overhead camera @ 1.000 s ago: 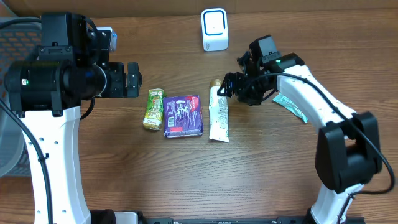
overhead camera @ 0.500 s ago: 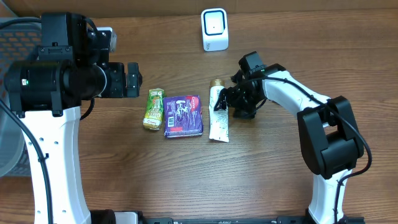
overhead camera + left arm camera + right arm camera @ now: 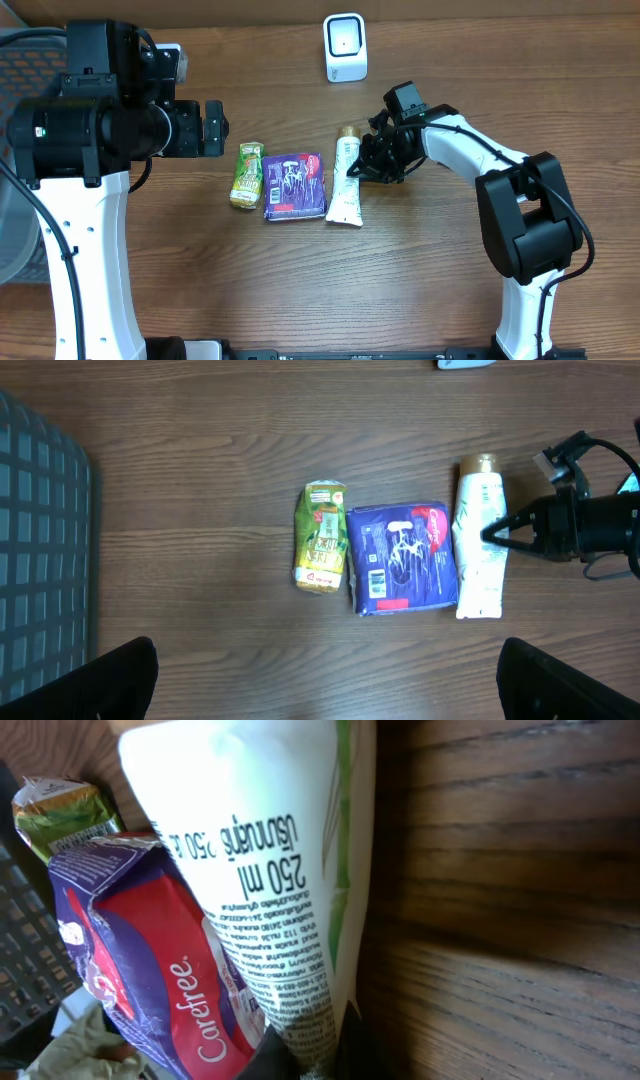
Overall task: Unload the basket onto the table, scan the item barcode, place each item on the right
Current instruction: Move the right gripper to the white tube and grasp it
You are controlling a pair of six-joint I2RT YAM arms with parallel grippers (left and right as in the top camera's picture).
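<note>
Over on the left, the left gripper (image 3: 213, 128) hangs high above the desk (image 3: 420, 280), jaws wide apart, nothing in them, same as a second ago. Below it the pouch (image 3: 246, 175) and the pack (image 3: 295, 186) lie flat and untouched.

Now the action: the tube (image 3: 346, 180). Half a second ago it lay straight, clear of the pack. Now it's skewed, its bottom end swung left and touching the pack's corner, cap pointing toward the scanner (image 3: 345, 47) well behind it. That's the right gripper (image 3: 366, 168). It was wide open a moment back and has snapped together right at the tube's right edge. The wrist view shows the tube's printed side up close, so I can't tell whether it has pinched the edge or just shoved the tube.

The tube looks like the pick. If the pinch holds, lifting it and showing its barcode to the scanner come next; if not, a re-grasp.
</note>
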